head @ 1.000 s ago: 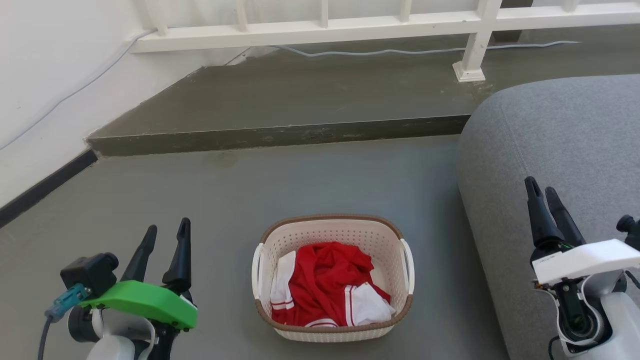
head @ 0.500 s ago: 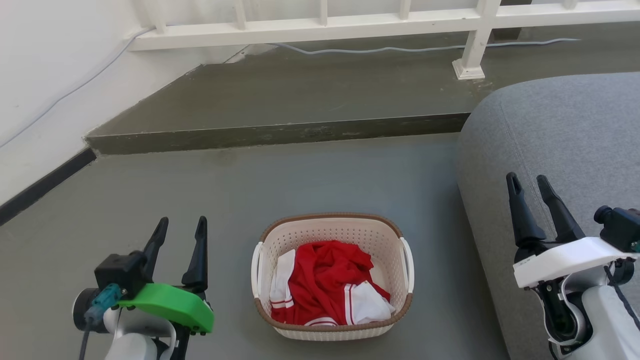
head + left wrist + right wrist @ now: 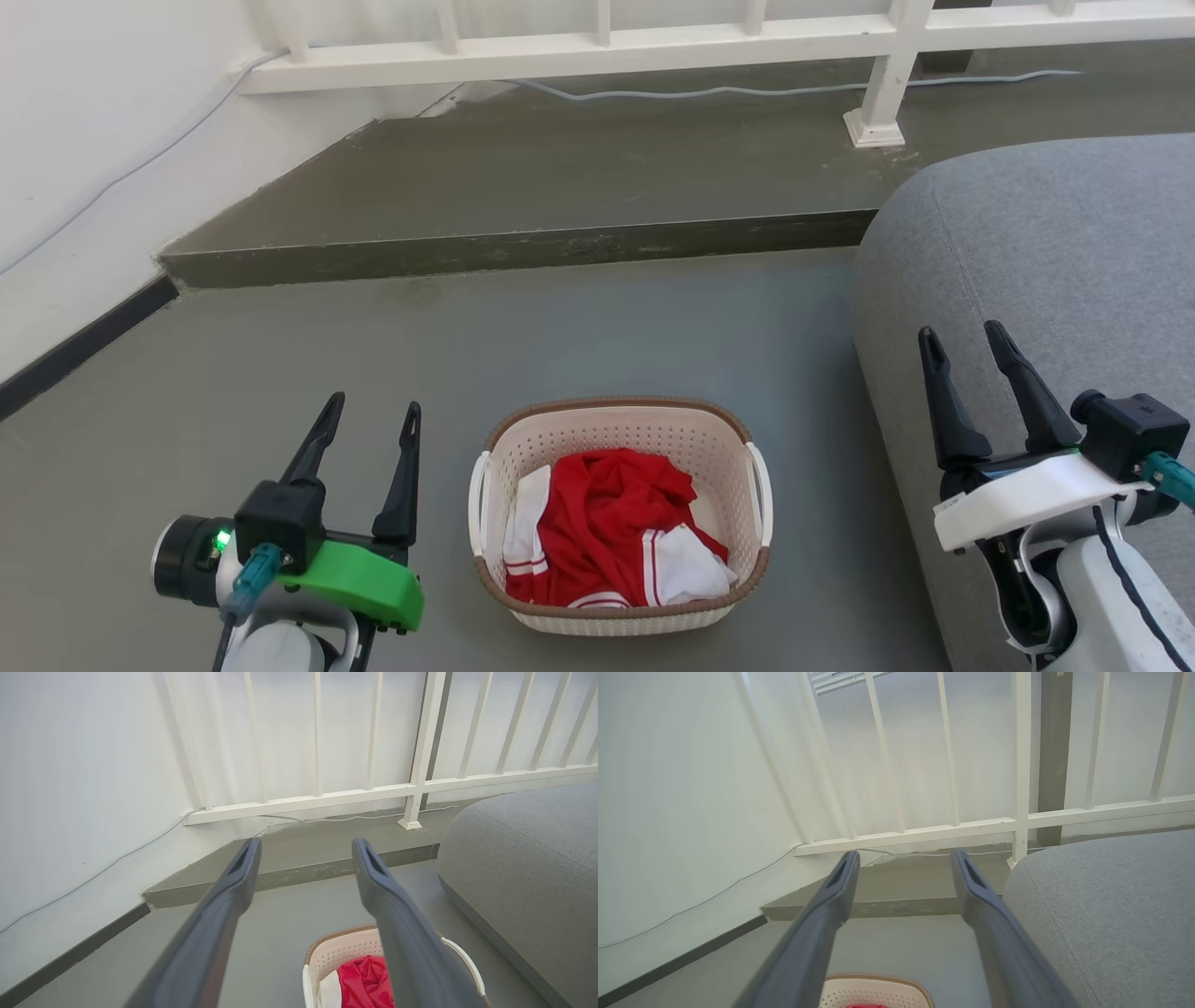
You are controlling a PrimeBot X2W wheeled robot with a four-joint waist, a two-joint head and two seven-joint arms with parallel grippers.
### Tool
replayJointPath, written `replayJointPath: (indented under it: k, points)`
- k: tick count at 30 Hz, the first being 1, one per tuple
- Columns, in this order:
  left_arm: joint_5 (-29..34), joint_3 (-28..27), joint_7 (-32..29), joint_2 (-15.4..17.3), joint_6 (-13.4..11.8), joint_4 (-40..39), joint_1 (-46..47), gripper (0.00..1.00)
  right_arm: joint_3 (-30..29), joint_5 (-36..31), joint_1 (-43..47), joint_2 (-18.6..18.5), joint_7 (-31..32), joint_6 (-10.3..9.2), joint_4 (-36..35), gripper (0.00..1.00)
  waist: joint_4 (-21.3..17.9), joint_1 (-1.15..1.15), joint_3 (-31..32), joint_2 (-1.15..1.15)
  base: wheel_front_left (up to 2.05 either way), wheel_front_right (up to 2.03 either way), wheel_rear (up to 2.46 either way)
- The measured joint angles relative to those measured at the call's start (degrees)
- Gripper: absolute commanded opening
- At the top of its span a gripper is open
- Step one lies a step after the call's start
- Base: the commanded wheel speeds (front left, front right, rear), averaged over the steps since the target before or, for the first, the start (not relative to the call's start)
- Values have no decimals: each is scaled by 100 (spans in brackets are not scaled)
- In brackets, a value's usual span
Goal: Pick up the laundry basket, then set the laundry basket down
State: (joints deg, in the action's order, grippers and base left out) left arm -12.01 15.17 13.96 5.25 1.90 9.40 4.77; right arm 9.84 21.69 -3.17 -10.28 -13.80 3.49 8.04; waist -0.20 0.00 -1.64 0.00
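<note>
The laundry basket (image 3: 621, 429) stands on the grey floor, cream-white and perforated with a brown rim and white side handles; red and white clothes (image 3: 611, 532) lie inside. Its far part also peeks into the left wrist view (image 3: 334, 956) and its rim into the right wrist view (image 3: 878, 989). My left gripper (image 3: 372, 413) hovers to the basket's left, open and holding nothing. My right gripper (image 3: 963, 337) is open over the sofa edge, right of the basket, also holding nothing. Both point away from me, with neither touching the basket.
A grey sofa (image 3: 1055, 280) fills the right side, close to the basket. A raised concrete step (image 3: 523, 247) runs across behind, with a white railing (image 3: 597, 47) and a cable (image 3: 747, 91) on it. A white wall with a dark skirting (image 3: 75, 350) bounds the left.
Both grippers have moved inward toward the basket, and the right gripper's fingers have stayed open. The basket has stayed in place.
</note>
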Motion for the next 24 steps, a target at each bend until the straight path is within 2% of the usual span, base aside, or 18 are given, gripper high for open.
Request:
replayJointPath:
  k: [24]
  points:
    - [162, -138, 46, -78, 12, 93, 0, 100, -222, -278, 9, 246, -53, 53, 37, 100, -19, 0, 0, 0, 0, 0, 0]
